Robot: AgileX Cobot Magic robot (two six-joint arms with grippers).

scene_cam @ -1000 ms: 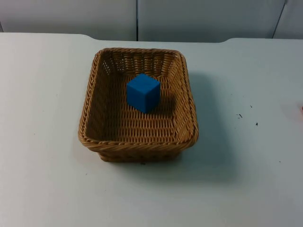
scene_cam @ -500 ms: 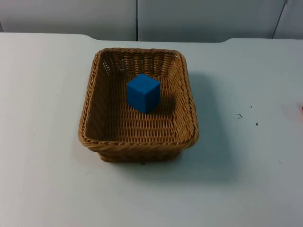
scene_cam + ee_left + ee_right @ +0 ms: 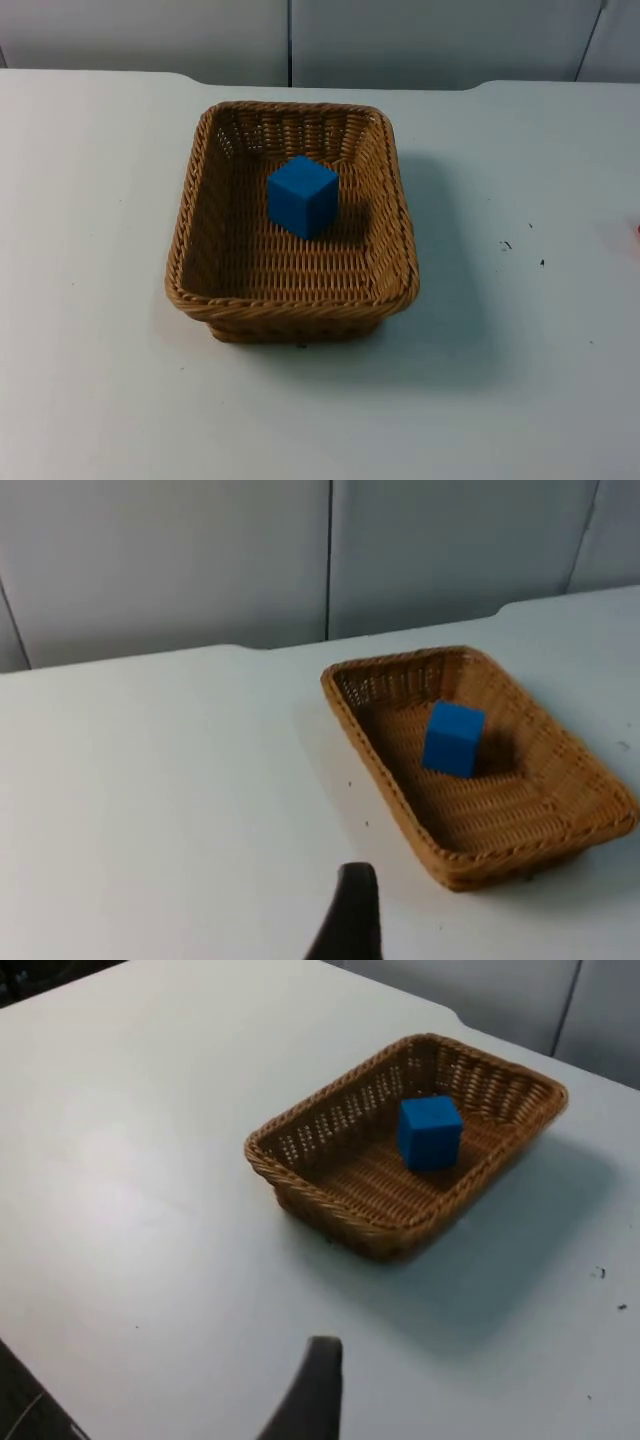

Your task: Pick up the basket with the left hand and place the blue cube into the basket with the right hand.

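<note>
You see the woven basket point(image 3: 292, 222) resting flat on the white worktop point(image 3: 90, 300) w/ the blue cube point(image 3: 302, 195) already inside, toward its far end, so placing looks done; both claws hang well back from it, open or closed can't tell.
</note>
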